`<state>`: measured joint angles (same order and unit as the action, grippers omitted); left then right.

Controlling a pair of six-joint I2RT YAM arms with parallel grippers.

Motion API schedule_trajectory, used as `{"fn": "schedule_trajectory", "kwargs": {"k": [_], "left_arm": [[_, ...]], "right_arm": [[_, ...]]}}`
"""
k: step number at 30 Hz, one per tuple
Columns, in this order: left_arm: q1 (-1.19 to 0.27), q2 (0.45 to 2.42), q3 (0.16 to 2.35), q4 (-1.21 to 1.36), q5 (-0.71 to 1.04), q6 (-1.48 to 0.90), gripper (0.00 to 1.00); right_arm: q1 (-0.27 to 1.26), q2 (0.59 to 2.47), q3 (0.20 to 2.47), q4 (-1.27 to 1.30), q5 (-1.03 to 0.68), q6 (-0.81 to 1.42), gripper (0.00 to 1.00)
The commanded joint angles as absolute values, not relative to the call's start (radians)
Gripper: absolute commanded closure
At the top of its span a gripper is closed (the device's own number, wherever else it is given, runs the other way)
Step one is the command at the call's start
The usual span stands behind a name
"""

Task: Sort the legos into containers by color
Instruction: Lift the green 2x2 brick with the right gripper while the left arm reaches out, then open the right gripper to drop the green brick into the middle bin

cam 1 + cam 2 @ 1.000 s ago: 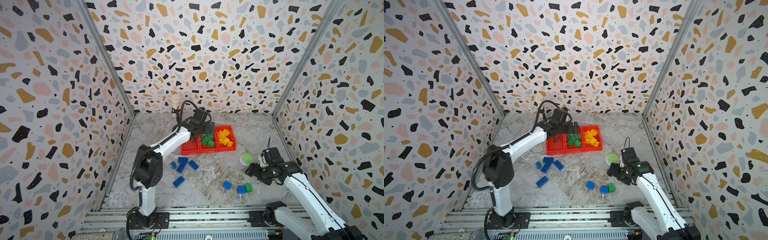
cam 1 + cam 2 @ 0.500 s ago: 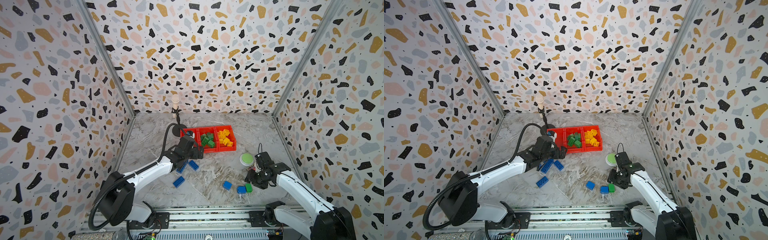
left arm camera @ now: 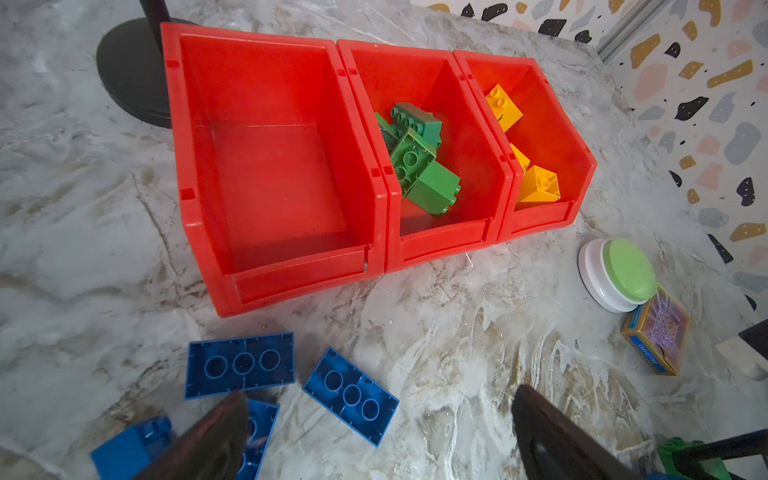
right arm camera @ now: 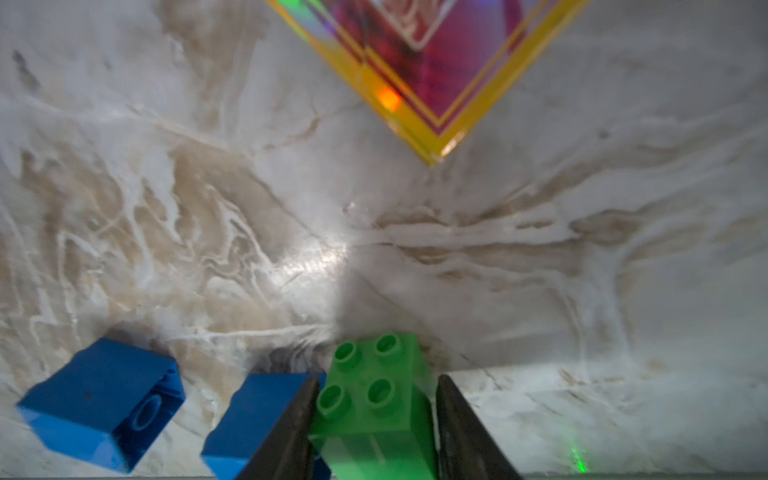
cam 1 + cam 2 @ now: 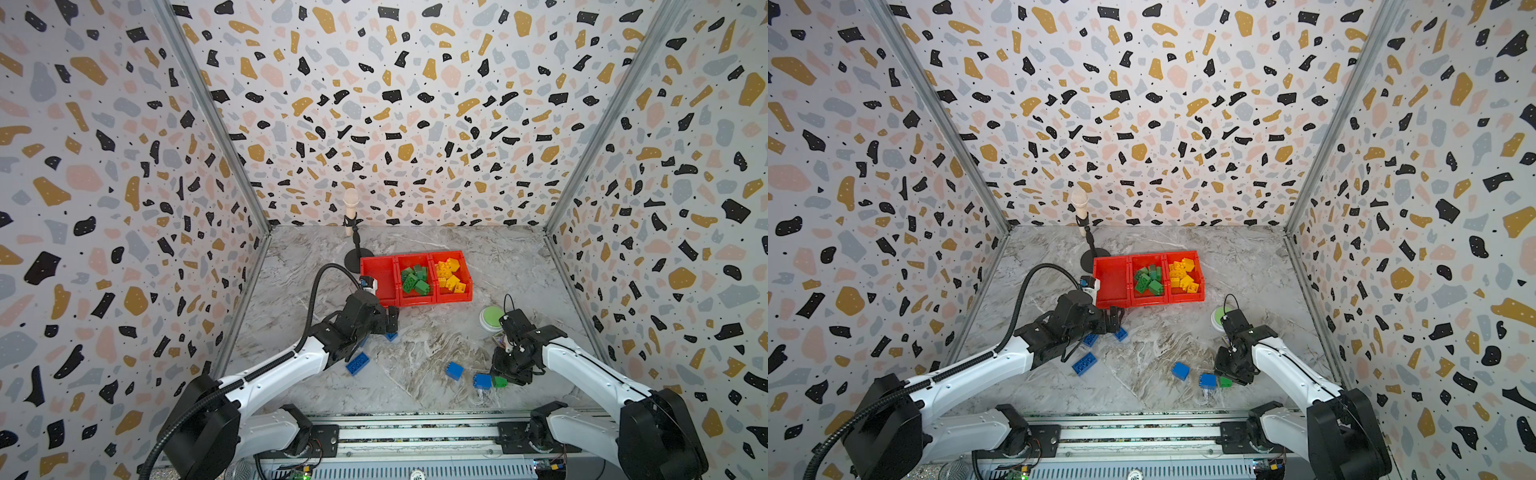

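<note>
Three joined red containers [image 5: 377,277] [image 3: 270,166] stand mid-table: the left one is empty, the middle holds green legos [image 5: 415,280], the right holds yellow legos [image 5: 451,274]. My left gripper [image 5: 388,322] [image 3: 380,411] hangs open over several blue legos [image 3: 241,363] lying just before the left container. Another blue lego [image 5: 357,363] lies nearer the front. At the front right, my right gripper [image 5: 505,376] [image 4: 376,380] is closing on a small green lego [image 4: 374,399] [image 5: 1225,381] that rests on the table. Two blue legos [image 4: 104,403] [image 5: 454,370] sit beside it.
A white button with a green top [image 5: 492,318] [image 3: 623,274] and an iridescent square card [image 3: 656,332] [image 4: 436,62] lie behind my right gripper. A black round-based stand [image 5: 357,257] rises behind the left container. Patterned walls close in three sides.
My left arm drew back from above the containers and came down over the blue legos. My right gripper dropped onto the green lego and its jaws narrowed around it.
</note>
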<state>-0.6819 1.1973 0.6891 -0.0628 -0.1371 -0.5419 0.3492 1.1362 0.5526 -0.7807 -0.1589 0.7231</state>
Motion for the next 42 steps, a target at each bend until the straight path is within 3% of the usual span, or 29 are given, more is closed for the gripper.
{"fn": "schedule_trajectory", "kwargs": {"k": [1,6,15,21,31,42], "left_arm": [[-0.683,1.168,0.671,-0.038,-0.165,-0.554,0.00],[-0.684,1.138,0.663,-0.062,-0.181,-0.555,0.00],[-0.684,1.069,0.671,-0.130,-0.237,-0.554,0.00],[-0.685,0.980,0.634,-0.174,-0.282,-0.588,0.00],[-0.684,0.746,0.550,-0.318,-0.371,-0.717,0.00],[-0.684,0.588,0.534,-0.431,-0.424,-0.833,0.00]], "right_arm": [[0.361,1.150,0.556,-0.790,-0.136,0.742,0.61],[0.370,1.184,0.597,-0.798,-0.119,0.733,0.69],[0.369,1.290,0.915,-0.838,-0.103,0.668,0.70],[0.377,1.497,1.244,-0.789,-0.168,0.602,0.70],[0.416,1.910,1.784,-0.700,-0.419,0.564,0.70],[0.457,2.272,2.220,-0.747,-0.529,0.558,0.68]]}}
